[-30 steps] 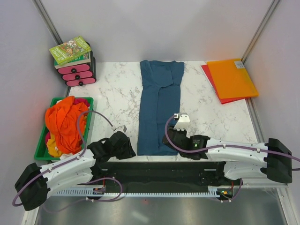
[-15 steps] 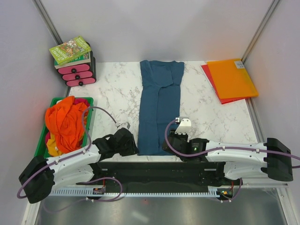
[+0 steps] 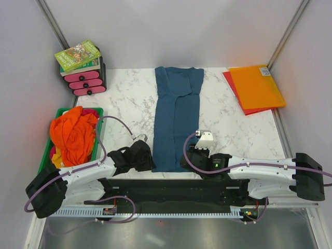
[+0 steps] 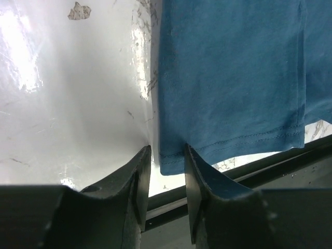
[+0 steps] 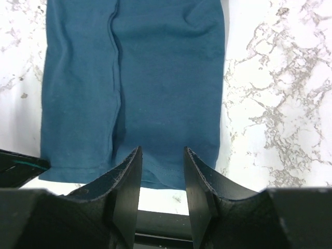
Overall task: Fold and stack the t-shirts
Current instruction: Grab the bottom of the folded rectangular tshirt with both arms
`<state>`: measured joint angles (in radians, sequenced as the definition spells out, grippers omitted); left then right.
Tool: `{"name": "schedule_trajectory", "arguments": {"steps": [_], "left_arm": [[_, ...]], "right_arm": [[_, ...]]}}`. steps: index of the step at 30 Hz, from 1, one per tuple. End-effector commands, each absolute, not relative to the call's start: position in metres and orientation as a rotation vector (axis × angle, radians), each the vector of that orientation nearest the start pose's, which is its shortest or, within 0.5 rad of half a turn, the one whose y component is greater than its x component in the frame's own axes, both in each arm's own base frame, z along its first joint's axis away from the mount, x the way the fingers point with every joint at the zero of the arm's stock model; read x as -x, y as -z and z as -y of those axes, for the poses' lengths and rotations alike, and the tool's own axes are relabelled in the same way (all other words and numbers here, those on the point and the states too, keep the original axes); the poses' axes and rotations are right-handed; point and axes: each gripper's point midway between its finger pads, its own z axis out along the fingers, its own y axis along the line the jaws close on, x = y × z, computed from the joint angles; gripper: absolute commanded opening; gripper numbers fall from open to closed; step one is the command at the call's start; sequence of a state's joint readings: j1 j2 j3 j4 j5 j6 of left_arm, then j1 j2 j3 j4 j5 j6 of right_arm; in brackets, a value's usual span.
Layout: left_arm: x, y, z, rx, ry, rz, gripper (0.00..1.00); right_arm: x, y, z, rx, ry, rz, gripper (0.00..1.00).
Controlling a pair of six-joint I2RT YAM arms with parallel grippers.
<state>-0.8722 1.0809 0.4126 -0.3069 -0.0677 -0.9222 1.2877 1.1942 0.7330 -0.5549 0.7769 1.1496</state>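
Left wrist view: left gripper (image 4: pixel 166 153), jaws narrowly parted, empty, flanking the near-left hem corner of the plain dark teal-blue cotton t-shirt (image 4: pixel 228 78). Right gripper (image 5: pixel 162 153) same, astride the hem's right half. I read the shirt as flat mid-table, long axis 6-to-12, hem nearest both arms. Green plastic tray (image 3: pixel 78 108) at 9 o'clock holds crumpled bright orange cotton t-shirts (image 3: pixel 72 136).

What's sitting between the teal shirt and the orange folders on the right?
Nothing. Only bare marble tabletop separates the teal shirt from the orange folders, as the top view shows.
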Motion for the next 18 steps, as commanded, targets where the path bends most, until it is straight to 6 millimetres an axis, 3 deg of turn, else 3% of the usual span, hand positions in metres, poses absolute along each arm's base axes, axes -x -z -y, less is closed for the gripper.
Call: {"name": "schedule_trajectory", "arguments": {"steps": [1, 9, 11, 14, 18], "left_arm": [[-0.134, -0.015, 0.198, 0.057, 0.578, -2.670, 0.38], [-0.123, -0.013, 0.201, 0.036, 0.582, -2.692, 0.34], [-0.122, -0.009, 0.198, 0.039, 0.563, -2.701, 0.29], [-0.123, -0.007, 0.197, 0.045, 0.550, -2.697, 0.12], [-0.126, -0.010, 0.195, 0.051, 0.548, -2.674, 0.02]], "right_arm": [[-0.166, -0.100, -0.227, -0.138, -0.274, -2.221, 0.45], [-0.157, -0.094, -0.227, -0.154, -0.289, -2.226, 0.45], [-0.156, -0.093, -0.226, -0.157, -0.286, -2.225, 0.45], [-0.152, -0.092, -0.225, -0.162, -0.285, -2.228, 0.47], [-0.145, -0.085, -0.218, -0.188, -0.279, -2.239, 0.53]]}}
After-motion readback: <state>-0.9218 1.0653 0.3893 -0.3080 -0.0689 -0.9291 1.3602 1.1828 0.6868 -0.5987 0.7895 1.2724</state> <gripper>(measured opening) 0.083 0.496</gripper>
